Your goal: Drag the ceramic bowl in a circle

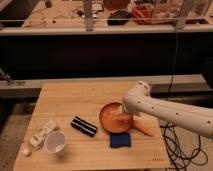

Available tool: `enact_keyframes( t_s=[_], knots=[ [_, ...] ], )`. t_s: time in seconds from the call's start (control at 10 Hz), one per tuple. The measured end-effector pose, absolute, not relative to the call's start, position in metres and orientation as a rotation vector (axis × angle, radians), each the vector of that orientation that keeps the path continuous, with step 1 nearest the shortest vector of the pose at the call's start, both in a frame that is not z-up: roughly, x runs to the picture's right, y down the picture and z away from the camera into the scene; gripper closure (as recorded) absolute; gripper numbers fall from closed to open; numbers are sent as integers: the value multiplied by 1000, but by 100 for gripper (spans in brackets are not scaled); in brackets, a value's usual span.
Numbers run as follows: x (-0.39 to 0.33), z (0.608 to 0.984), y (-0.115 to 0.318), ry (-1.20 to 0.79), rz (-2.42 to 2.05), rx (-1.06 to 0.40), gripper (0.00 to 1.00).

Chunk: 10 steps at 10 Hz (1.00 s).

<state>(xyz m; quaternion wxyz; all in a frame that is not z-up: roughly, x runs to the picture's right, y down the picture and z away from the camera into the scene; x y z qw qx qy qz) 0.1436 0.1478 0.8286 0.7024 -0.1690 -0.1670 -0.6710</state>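
The ceramic bowl (109,121) sat on the worktop (75,100) right of centre, about midway between the front and back edges; a blue sponge (120,140) lay just in front of it, and a white cup (55,142) stood near the front left corner. The end effector (123,116) was over the bowl's right rim, jaws spread wide; whether it pressed on the bowl could not be determined.

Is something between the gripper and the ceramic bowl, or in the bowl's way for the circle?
Nothing visible separates them: the gripper hangs over the bowl. For the circle, a blue sponge lies close by its near rim and an orange object by its right edge.
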Motion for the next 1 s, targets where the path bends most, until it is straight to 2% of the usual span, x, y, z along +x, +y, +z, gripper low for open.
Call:
enact_keyframes(
  t_s=[1.0],
  knots=[
    [120, 856, 148, -403, -1581, -363, 20]
  ],
)
